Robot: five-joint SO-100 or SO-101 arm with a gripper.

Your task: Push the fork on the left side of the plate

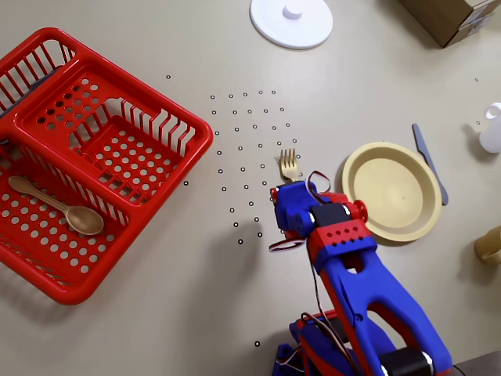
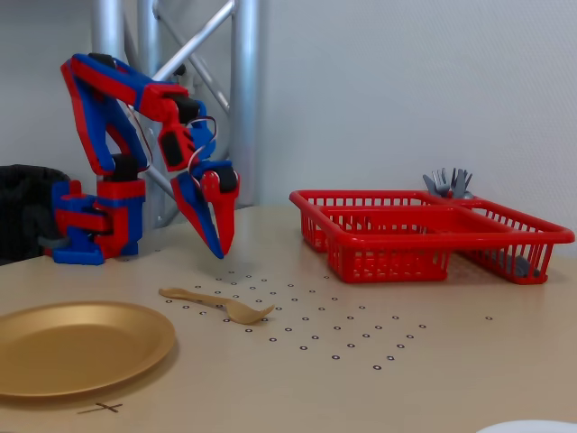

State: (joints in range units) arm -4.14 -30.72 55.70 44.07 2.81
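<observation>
No readable text, perhaps a pen cross on table
</observation>
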